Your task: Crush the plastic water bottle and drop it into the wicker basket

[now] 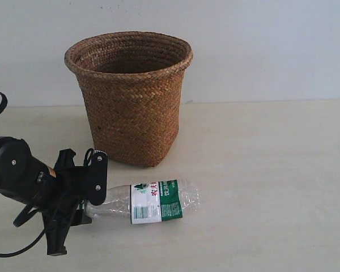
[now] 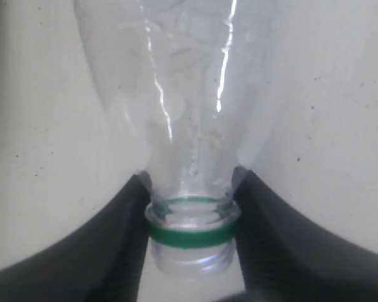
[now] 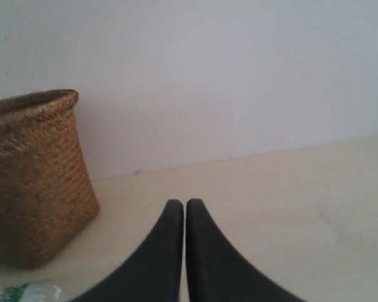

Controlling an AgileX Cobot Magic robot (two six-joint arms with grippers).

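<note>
Matte black left arm (image 1: 11, 170) bears silver screws (image 1: 97, 187), an orange patch (image 1: 52, 173) and looping black cables (image 1: 22, 249); right gripper (image 3: 184, 204) fingers (image 3: 164, 251) taper smoothly

pinched by the neck between the jaws of the left gripper (image 2: 190, 234), the plastic water bottle (image 1: 156, 201), on its side on the table (image 1: 272, 170), body stretching straight out ahead of those jaws; off to one side, apart, upright on the table, the wicker basket (image 1: 130, 96), also ahead and aside of the touching jaws of the right gripper (image 3: 184, 211)
</note>
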